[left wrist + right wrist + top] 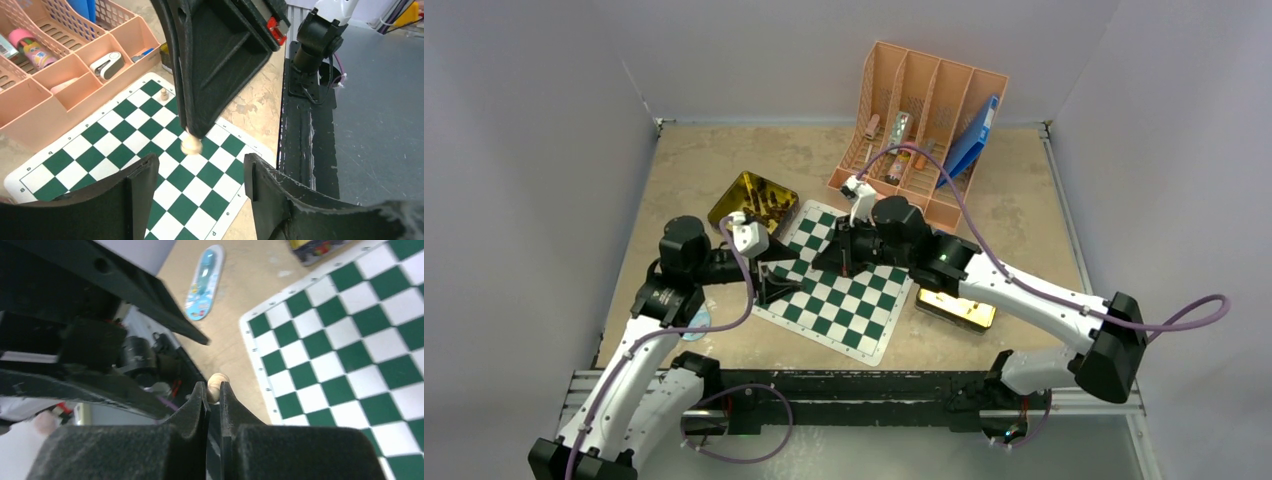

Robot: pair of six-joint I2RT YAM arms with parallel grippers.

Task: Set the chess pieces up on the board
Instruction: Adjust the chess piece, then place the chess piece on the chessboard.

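On the table, the chess board is nearly bare. The left claw hangs open and empty above it. The right claw pinches one pale piece. Only one pale pawn stands placed, so nearly all is left to do.

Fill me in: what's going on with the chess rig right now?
The right hand is shut on a pale chess piece, holding it high over the green-and-white board, not touching it. The left hand is open and empty, with its fingers on either side just below that piece. Only one other pale piece can be seen standing on the board, near the pink organizer, so setup looks barely started.
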